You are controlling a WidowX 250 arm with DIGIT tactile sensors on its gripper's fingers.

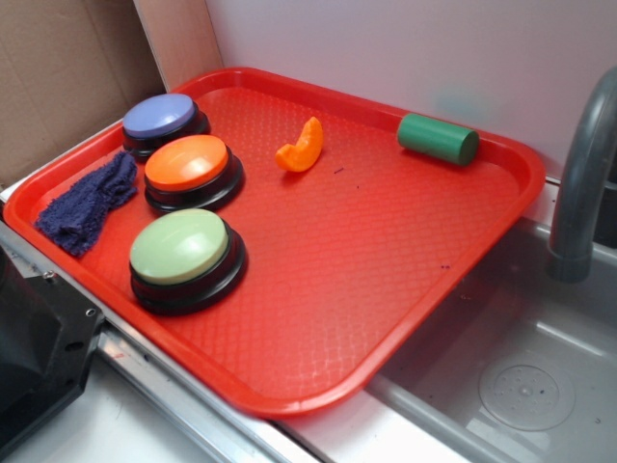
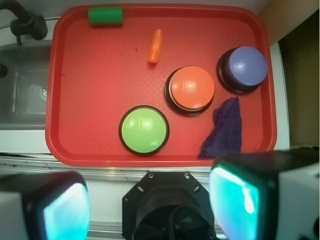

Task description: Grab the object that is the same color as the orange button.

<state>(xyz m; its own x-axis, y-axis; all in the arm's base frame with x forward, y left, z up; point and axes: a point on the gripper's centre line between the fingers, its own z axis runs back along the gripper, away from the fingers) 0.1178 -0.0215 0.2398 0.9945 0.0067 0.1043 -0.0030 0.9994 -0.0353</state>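
While the tool (image 2: 150, 200) hangs spread apart, the orange wedge (image 2: 155, 46) lies well beyond it.

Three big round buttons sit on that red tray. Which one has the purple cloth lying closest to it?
The purple button and the orange button both border the purple cloth; the light-green button lies clearly farther.

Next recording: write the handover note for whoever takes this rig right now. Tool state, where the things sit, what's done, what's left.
Tool: open, empty, high above the tray's near edge.
Orange wedge: lies free toward the far side of the tray, apart from everything.
Orange button: middle of the three-button row, beside a purple cloth.
Green cylinder: far corner; not the target.
Done: nothing yet.
Left: move over the wedge, descend, grasp, lift.
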